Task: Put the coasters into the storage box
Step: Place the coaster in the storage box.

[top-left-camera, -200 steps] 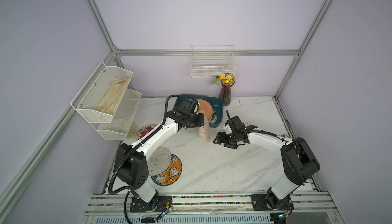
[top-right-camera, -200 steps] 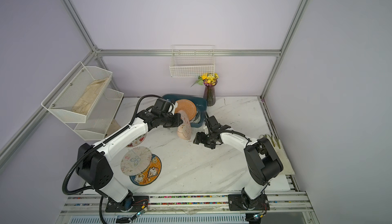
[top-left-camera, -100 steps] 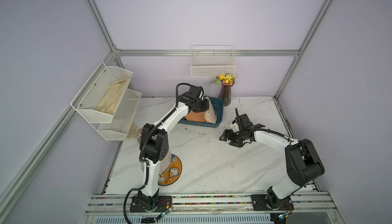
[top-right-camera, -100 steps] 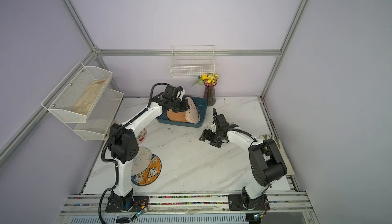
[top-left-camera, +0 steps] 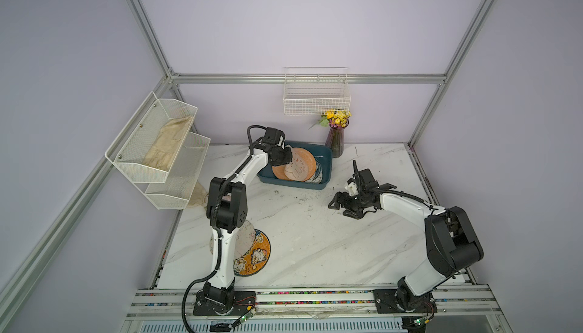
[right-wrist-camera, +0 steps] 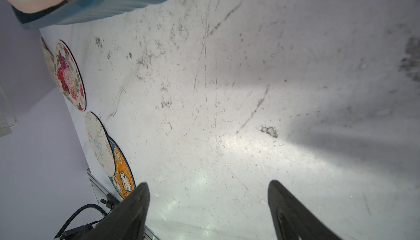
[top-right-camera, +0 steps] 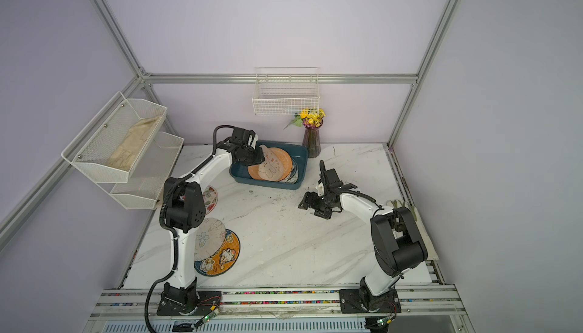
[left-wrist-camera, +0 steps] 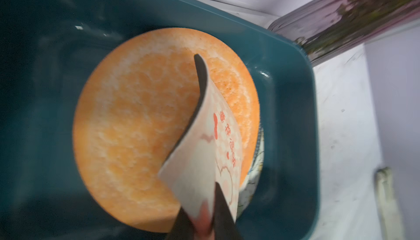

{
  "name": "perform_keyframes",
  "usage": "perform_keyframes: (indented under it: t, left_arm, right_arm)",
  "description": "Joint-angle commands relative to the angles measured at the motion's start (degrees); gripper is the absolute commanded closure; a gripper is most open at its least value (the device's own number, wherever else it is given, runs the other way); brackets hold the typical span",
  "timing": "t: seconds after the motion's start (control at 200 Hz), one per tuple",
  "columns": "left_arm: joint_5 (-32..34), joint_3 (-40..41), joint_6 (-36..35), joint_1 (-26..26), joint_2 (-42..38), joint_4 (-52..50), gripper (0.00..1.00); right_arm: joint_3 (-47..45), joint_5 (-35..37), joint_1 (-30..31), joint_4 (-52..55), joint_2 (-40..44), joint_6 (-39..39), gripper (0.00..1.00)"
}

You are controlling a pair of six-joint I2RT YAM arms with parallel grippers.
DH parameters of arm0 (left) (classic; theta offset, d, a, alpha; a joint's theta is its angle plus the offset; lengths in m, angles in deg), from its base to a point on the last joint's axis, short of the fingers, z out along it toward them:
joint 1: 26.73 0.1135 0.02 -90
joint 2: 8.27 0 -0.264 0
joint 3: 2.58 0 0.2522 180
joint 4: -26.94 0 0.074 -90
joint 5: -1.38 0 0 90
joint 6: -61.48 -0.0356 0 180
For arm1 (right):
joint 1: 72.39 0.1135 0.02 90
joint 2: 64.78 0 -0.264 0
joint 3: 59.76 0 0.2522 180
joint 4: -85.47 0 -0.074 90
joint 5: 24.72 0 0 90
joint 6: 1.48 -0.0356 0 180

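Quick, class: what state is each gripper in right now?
Left gripper: cream coaster between its jaws, over the storage box; whether gripped or loose cannot be told.
Right gripper: open, holding nothing.

Coasters (top-left-camera: 306, 160) lie in the storage box (top-left-camera: 290, 183) at the back, vase (top-left-camera: 336, 141) just right; perhaps three more front-left.
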State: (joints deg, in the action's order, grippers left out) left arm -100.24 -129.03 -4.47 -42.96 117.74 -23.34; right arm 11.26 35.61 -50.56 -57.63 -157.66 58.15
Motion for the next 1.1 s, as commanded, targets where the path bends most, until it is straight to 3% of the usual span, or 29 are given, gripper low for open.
perform_keyframes:
  t: [0.0,0.17,0.575,0.875,1.095]
  left_arm:
    - [3.41,0.74,-2.65,0.10,-2.39,-0.92,0.34]
    - [8.63,4.68,-2.96,0.14,-5.69,-1.72,0.00]
    - [8.47,19.05,-0.74,0.14,-18.31,-0.25,0.00]
    - [4.62,40.08,6.50,0.14,-34.10,3.45,0.00]
    - [6.55,55.57,12.20,0.58,-48.09,2.82,0.00]
  right_arm:
    - [0.66,-0.37,-0.22,1.99,0.31,1.10,0.17]
    - [0.59,0.23,-0.20,2.79,0.72,1.66,0.17]
    - [0.44,0.14,0.06,0.95,0.46,0.64,0.17]
    - [2.58,-0.17,1.68,1.72,-1.19,1.96,0.16]
    - [4.26,-0.47,3.77,1.47,-3.13,2.42,0.16]
